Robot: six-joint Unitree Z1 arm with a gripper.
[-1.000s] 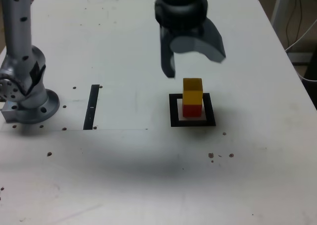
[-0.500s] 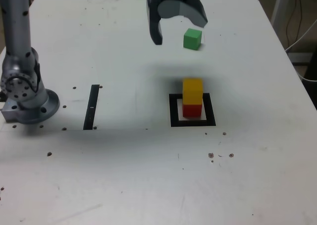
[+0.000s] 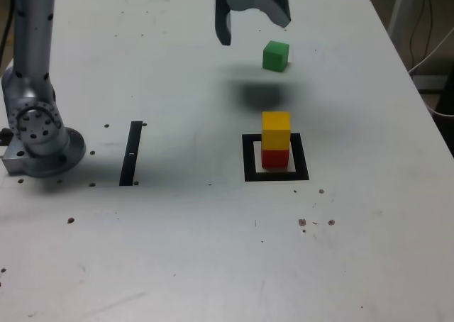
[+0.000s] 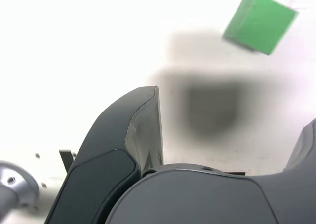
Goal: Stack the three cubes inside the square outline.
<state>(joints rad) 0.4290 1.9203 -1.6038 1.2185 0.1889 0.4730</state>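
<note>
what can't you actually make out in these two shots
- Gripper: the exterior view's top edge cuts off everything above its open jaws.
- Far finger: in the wrist view, it is cut by the edge.
- Red cube: its top is hidden under the yellow cube.
- Square outline: only a sliver of its edge shows in the wrist view.

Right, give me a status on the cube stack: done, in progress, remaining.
Done: the yellow cube sits on the red cube inside the square outline. In progress: the gripper hangs open and empty near the green cube, which lies apart on the table beyond the stack. Remaining: grasp the green cube and set it on the yellow one.
</note>
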